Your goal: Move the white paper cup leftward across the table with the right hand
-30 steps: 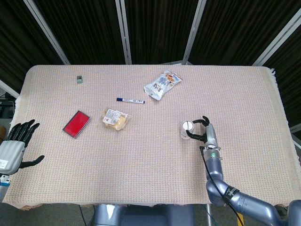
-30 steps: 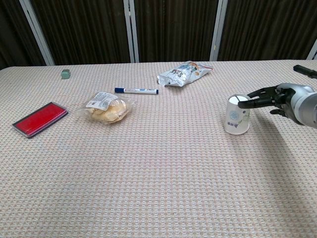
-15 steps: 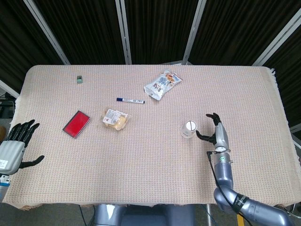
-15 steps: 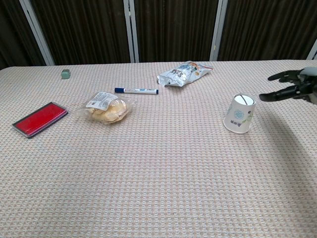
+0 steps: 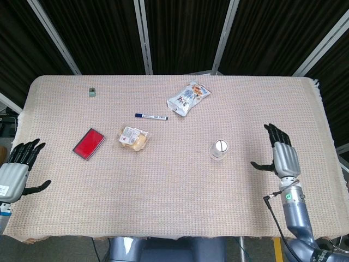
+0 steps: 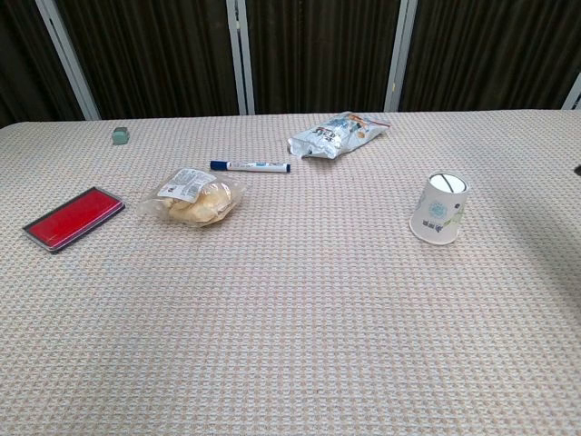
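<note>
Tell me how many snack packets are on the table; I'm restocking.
2. The white chip bag lies near the far edge; the clear bread packet lies left of centre, between the red case and the paper cup.

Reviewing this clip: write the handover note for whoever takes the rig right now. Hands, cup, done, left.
Right hand: open, fingers spread, holding nothing, well right of the cup and clear of it.
Left hand: open, idle at the table's left edge.
White paper cup: upside down on the cloth, right of centre, tilted a little in the chest view, nothing touching it.
Done: cup released. Whether it has travelled far enough left cannot be judged from here.
Left: if not, regrasp with the right hand and carry it toward the snack bag.
</note>
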Robot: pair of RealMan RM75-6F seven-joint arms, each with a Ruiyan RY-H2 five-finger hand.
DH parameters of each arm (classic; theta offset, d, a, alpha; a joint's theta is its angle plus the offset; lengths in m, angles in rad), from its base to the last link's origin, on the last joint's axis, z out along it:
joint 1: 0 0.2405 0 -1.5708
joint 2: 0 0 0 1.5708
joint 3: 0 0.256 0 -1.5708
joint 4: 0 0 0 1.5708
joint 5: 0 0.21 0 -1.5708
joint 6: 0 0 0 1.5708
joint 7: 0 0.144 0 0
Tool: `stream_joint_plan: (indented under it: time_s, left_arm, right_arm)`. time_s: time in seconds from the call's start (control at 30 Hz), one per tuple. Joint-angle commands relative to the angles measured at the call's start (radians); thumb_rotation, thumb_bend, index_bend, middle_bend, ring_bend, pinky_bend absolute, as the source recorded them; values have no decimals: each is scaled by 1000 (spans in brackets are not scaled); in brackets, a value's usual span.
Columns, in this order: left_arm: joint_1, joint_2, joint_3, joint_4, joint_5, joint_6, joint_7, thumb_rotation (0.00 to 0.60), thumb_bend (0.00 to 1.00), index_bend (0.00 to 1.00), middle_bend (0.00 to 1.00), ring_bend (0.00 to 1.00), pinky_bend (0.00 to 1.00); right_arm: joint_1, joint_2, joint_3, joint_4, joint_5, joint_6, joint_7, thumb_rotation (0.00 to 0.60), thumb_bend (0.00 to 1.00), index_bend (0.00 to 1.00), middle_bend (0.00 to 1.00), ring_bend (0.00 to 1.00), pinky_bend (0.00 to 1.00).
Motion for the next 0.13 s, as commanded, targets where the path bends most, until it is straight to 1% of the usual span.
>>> stream_joint_plan:
  time_s: [0.03, 0.13]
  left_arm:
    - [1, 0, 1, 1, 1, 1, -1, 600, 131, 0, 0, 0, 0]
    - [1, 1, 1, 2, 3, 1, -6, 600, 130, 0, 0, 0, 0]
  right_arm:
    - [-67, 51, -109, 81, -191, 103, -63, 600, 0, 1, 0, 0, 0]
    - [-83, 32, -123, 120, -234, 144, -55, 600, 0, 0, 0, 0, 0]
